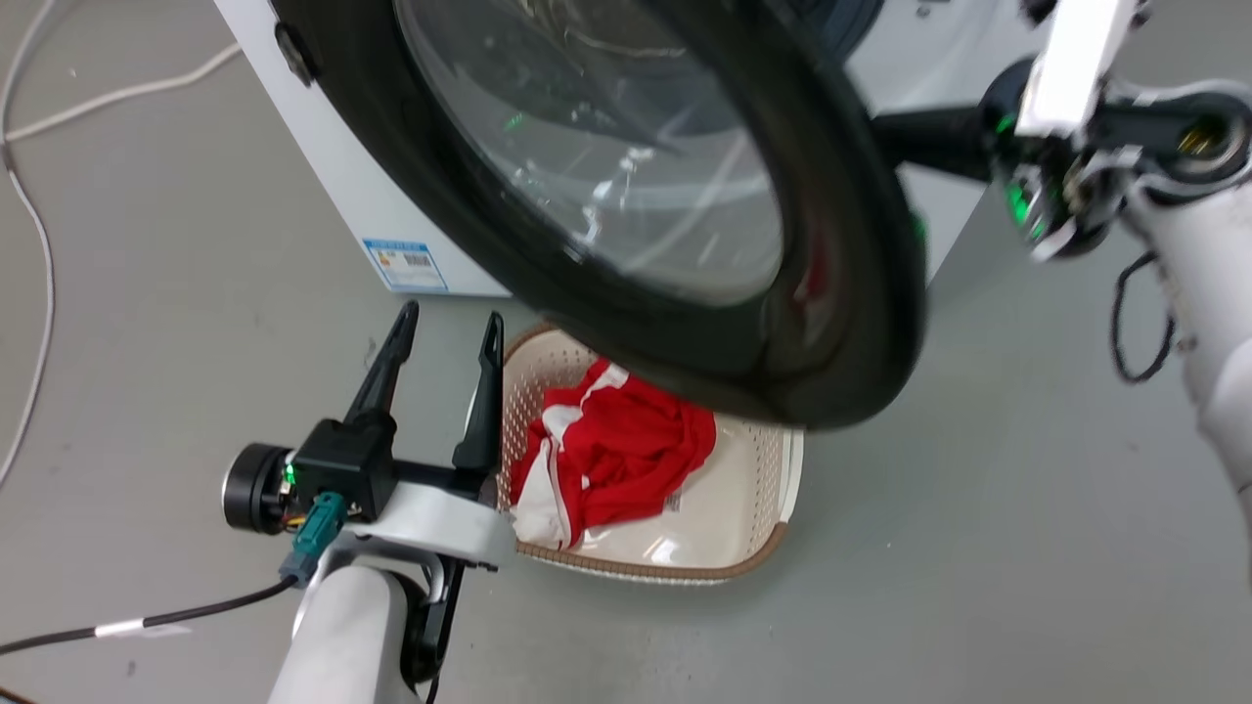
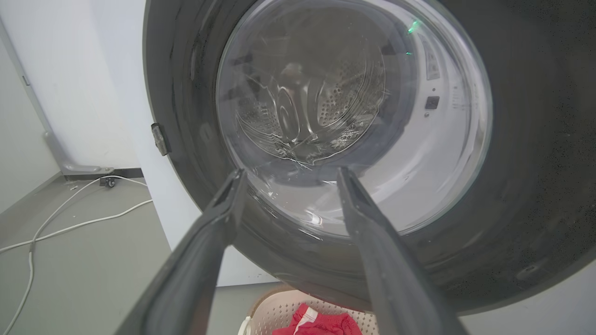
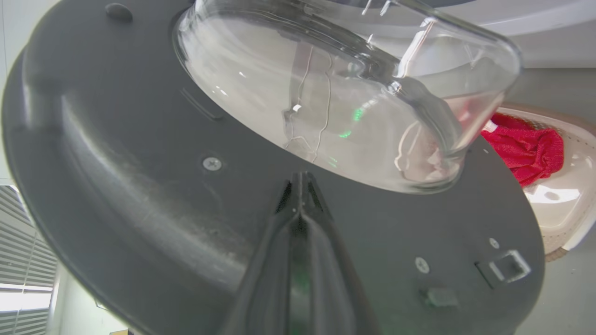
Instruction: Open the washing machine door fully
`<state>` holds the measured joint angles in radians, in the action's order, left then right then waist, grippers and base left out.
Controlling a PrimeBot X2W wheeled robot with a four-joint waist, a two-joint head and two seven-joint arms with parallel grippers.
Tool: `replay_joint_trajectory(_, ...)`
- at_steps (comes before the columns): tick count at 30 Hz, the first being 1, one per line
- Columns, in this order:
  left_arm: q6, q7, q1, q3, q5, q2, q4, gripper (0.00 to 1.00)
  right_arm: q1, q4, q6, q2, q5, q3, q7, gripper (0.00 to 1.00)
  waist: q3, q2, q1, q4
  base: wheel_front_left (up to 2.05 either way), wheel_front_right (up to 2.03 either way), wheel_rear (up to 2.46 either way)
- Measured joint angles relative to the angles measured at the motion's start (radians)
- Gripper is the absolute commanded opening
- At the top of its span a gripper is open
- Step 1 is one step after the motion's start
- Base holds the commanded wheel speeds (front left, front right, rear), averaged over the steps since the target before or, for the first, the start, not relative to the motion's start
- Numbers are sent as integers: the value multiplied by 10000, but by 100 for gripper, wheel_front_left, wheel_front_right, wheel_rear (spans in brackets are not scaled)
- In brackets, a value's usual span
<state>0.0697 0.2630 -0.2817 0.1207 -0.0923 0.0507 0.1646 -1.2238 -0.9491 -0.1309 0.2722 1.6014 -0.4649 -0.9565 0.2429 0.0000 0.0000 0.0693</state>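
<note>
Your right gripper [image 3: 300,179], fingers pinched together, sets its tips at the inner face of the washing machine door [image 1: 841,254] — half swung out over the basket [image 1: 758,552] — to push, I judge, while your left gripper [image 1: 450,318] hangs spread and empty.

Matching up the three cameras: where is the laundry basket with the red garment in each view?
Head view: laundry basket lower centre, under the washing machine door.
Left wrist view: bottom edge, centre.
Right wrist view: right edge, mid-height.
Shared landmark: the door.
</note>
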Motion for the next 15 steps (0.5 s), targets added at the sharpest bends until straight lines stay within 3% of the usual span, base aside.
replay_joint_trajectory(15,-40,0,1057,71,-25,0,249,100,3200,2591,0,-654,727,-416,-514,0,-1564,0,-2,12,0,0,0)
